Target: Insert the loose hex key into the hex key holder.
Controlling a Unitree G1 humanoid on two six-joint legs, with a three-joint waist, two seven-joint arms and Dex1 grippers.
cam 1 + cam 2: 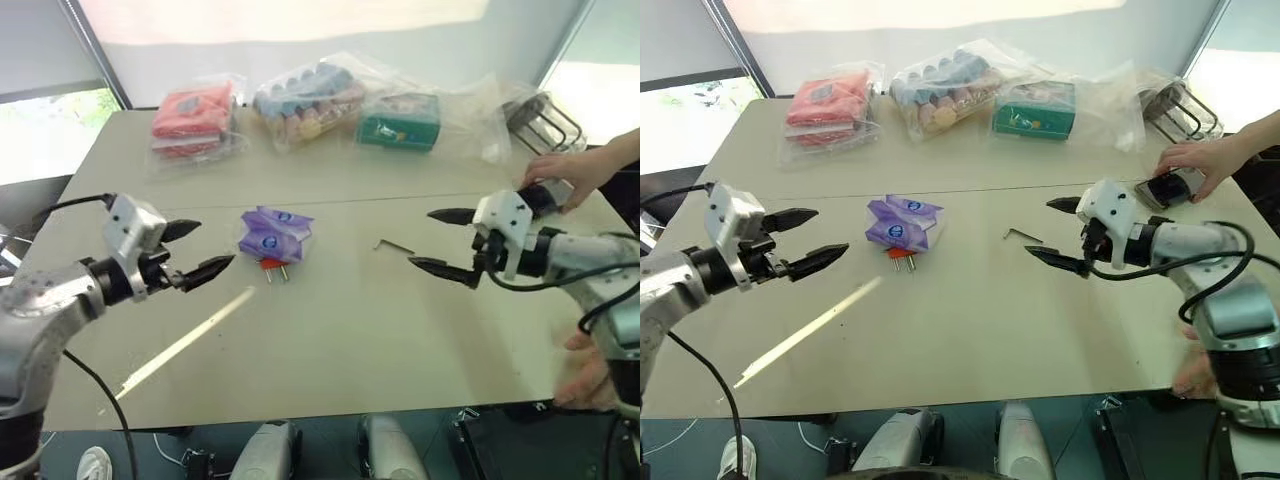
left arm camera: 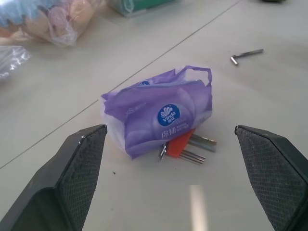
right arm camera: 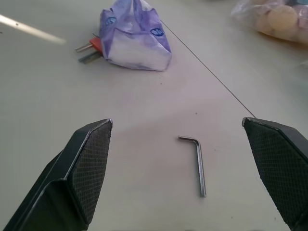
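I had both arms raised over the table point(image 1: 330, 340) with nothing picked up yet: the right end effector point(image 1: 1048, 232) was spread wide and empty, and the left end effector point(image 1: 195, 250) was likewise released and carrying nothing. The loose hex key point(image 3: 196, 161) lay flat on the bare table just ahead of the right end effector, framed between its two fingers in the right wrist view, well apart from everything else. The hex key holder point(image 2: 182, 143) sat further toward the left arm, its red-orange body half tucked under the purple packet point(image 2: 159, 110) and touching it, with its metal prongs poking out toward me. I judged the step in hand was the pickup of the key with the right arm. To do that well, I reckoned I should come down nearly vertical, straddle the long leg across its width, and close low against the surface, because so thin a rod could skid or roll. I also judged the packet might have to be nudged aside by the left arm before any insertion.
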